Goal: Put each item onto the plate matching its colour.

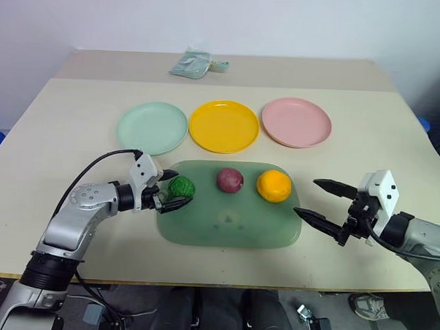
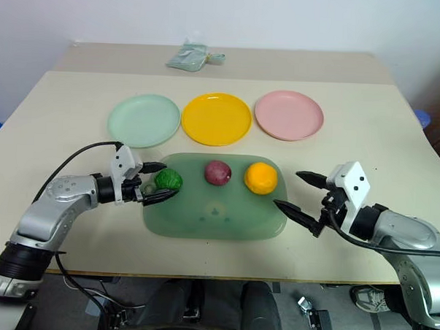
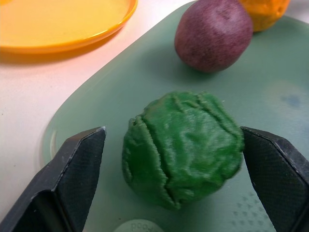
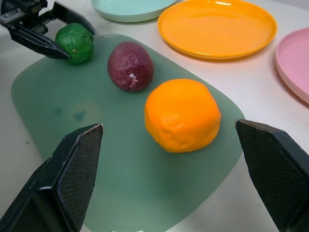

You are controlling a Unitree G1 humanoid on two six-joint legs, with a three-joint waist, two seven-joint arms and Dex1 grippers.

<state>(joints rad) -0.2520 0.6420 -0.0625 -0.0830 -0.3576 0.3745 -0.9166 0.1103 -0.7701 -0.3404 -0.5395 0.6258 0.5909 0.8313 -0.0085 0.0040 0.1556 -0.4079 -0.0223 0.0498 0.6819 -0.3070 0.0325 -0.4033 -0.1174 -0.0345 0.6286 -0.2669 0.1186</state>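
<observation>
With its two black fingers straddling but not yet clamping the bumpy dark green toy ball [image 3: 182,147] on the translucent green tray [image 1: 202,234], the left gripper [image 1: 172,190] should close centred before lifting toward the mint green round plastic plate [image 1: 152,127], while the right gripper [image 1: 319,201] waits spread wide.

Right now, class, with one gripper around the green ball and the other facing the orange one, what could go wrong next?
1. The left gripper brackets the green ball, but a gap shows beside one finger; the round toy could squirt out on closing.
2. The maroon ball lies close by on the tray; a swing might knock it rolling.
3. The right gripper stands open near the orange ball and could nudge it off the tray's edge.
</observation>
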